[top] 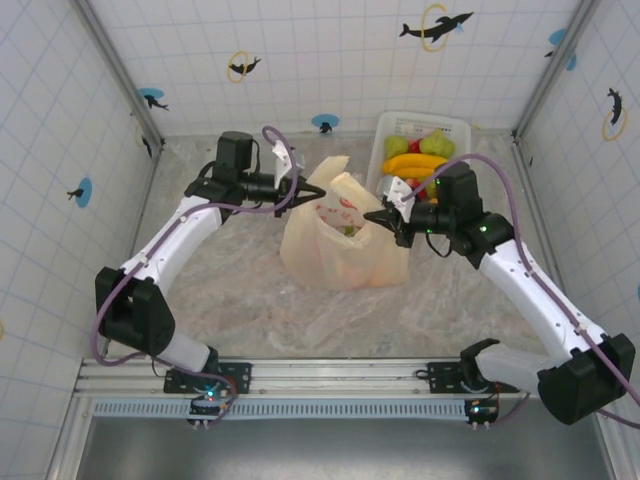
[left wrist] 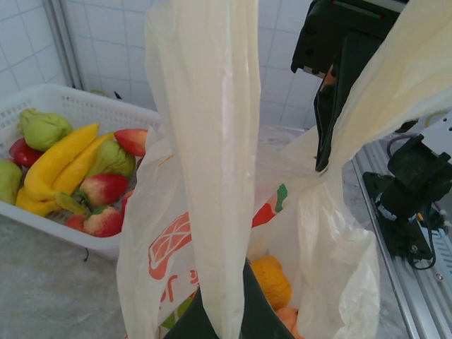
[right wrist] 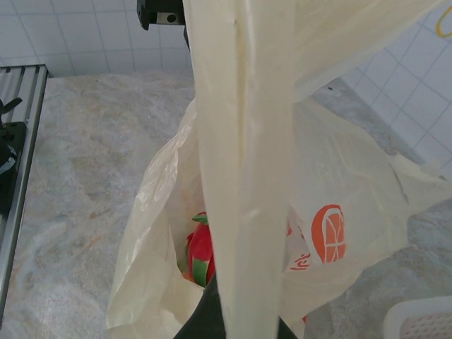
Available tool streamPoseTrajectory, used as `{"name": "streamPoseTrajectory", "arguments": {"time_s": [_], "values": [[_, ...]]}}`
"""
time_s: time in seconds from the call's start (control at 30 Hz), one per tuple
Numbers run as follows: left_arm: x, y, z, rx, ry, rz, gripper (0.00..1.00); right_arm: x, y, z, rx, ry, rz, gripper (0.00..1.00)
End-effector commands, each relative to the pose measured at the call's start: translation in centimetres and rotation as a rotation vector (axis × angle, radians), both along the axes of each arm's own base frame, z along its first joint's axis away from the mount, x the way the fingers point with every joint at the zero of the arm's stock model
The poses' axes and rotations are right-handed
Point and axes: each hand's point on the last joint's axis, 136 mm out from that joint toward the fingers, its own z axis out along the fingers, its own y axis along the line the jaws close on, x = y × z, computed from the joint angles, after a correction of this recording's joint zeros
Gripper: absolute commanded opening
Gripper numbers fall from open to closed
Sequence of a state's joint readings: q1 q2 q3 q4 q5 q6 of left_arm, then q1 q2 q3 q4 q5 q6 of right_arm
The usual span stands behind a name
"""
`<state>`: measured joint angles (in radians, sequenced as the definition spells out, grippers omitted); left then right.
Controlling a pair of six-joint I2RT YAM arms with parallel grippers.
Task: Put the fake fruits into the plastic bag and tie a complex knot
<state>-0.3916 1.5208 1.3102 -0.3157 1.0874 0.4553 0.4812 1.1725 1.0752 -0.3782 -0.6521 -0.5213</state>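
We take the bag as our landmark; it stands mouth up in the middle of the table. Low inside it we see a few fruits, one orange and another red with a green cap, so some loading is done.

At the bag's left side, our left gripper is clamped fully closed on the left handle, which runs taut from between its fingers. At the bag's right side, our right gripper is likewise pinched tight on the right handle. The two handles are held apart, neither crossed nor twisted, so we judge the tying is not yet begun.

Behind the bag and to its right, the white basket holds bananas, green pears and several red pieces. We judge the filling to be only partly done, and the tying is all left to do.
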Motion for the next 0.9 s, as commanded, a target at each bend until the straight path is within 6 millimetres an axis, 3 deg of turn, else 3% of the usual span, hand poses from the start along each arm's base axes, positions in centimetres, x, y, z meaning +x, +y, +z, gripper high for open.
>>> {"name": "streamPoseTrajectory", "arguments": {"time_s": [0.0,0.37,0.63,0.87], "values": [[-1.1,-0.5,1.4,0.008,-0.060,-0.028,0.00,0.2,0.6,1.1,-0.017,-0.032,0.019,0.00],[-1.5,-1.2,1.2,0.022,-0.058,-0.047,0.00,0.8,1.1,1.5,-0.005,-0.035,0.025,0.00],[-2.0,-0.7,0.9,0.041,-0.104,-0.039,0.00,3.0,-1.6,4.8,0.207,-0.045,-0.125,0.00],[-3.1,-0.7,0.6,0.045,-0.134,-0.061,0.00,4.2,-2.3,4.7,0.242,-0.004,-0.176,0.00]]}}
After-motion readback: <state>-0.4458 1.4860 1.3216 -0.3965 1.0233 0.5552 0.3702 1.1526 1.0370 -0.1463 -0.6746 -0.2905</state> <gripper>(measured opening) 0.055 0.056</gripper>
